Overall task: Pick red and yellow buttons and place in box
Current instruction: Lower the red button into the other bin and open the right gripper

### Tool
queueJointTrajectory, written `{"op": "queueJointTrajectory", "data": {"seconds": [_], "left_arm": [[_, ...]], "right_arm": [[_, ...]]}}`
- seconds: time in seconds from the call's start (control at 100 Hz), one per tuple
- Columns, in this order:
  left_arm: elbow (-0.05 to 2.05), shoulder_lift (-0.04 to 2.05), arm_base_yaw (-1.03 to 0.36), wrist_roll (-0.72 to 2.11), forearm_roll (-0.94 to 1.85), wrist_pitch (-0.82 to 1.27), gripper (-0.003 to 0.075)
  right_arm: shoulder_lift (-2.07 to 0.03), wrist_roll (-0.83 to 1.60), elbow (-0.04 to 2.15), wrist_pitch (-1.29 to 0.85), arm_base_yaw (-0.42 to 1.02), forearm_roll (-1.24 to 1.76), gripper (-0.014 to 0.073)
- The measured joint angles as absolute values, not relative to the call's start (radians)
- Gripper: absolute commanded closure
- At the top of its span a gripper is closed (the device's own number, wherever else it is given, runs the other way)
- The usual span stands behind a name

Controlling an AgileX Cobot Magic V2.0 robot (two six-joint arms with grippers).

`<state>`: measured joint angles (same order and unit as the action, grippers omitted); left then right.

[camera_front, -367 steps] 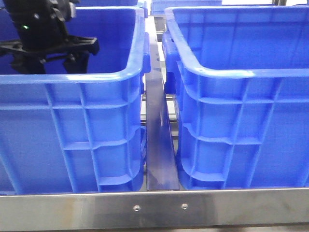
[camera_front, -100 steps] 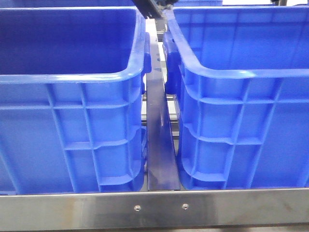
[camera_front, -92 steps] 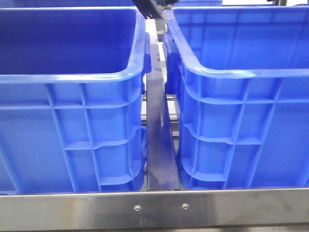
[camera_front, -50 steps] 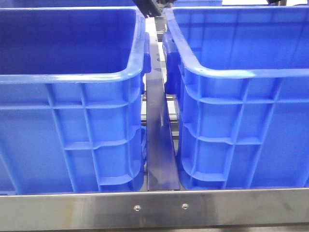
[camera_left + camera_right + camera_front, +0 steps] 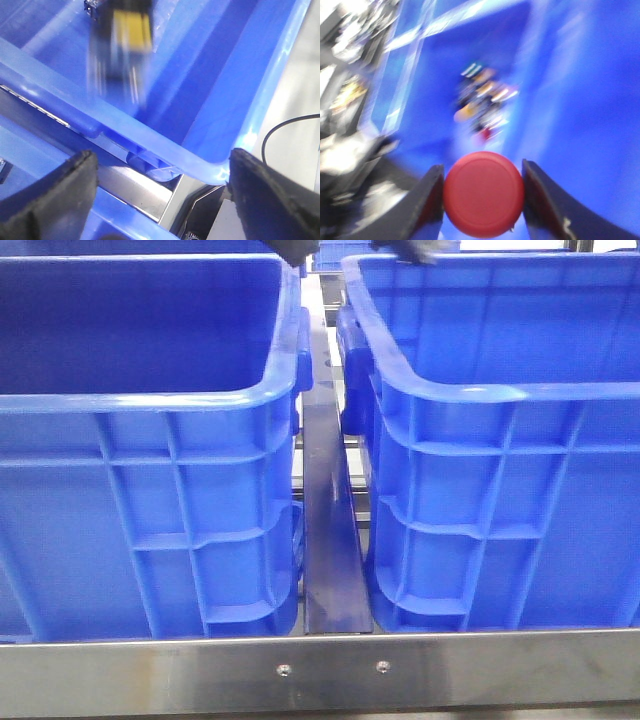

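Carrying a red button (image 5: pixel 483 194) pinched in my right gripper (image 5: pixel 482 200) above the blue box (image 5: pixel 560 100), where a blurred heap of buttons (image 5: pixel 482 107) already lies, I judge this drop pending, my left gripper (image 5: pixel 160 200) spread empty.

1. Two bright blue crates, left (image 5: pixel 150 400) and right (image 5: pixel 500 395), are marked by ribbed, gridded walls.
2. A silver-grey metal rail (image 5: pixel 320 670) is seen in front of them.
3. A glossy red button cap (image 5: pixel 484 194) is framed by black fingers (image 5: pixel 431 197).
4. A blurred yellow-and-black object (image 5: pixel 131 30) is seen above a blue crate.
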<state>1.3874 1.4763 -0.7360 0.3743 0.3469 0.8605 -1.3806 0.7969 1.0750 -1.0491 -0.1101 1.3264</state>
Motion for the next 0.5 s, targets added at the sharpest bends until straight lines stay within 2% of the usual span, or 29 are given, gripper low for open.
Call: {"op": "queueJointTrajectory", "data": {"seconds": [0.22,0.5], "left_arm": [[1.387,1.476,-0.736,0.374,0.347,0.863,0.0198],[1.387,1.476,-0.736,0.374,0.347,0.863,0.0198]], "right_arm": [[-1.381,0.971,1.070,-0.913,-0.270,1.198,0.0348],[-1.381,1.123,0.981,-0.551,-0.274,1.123,0.0348]]}}
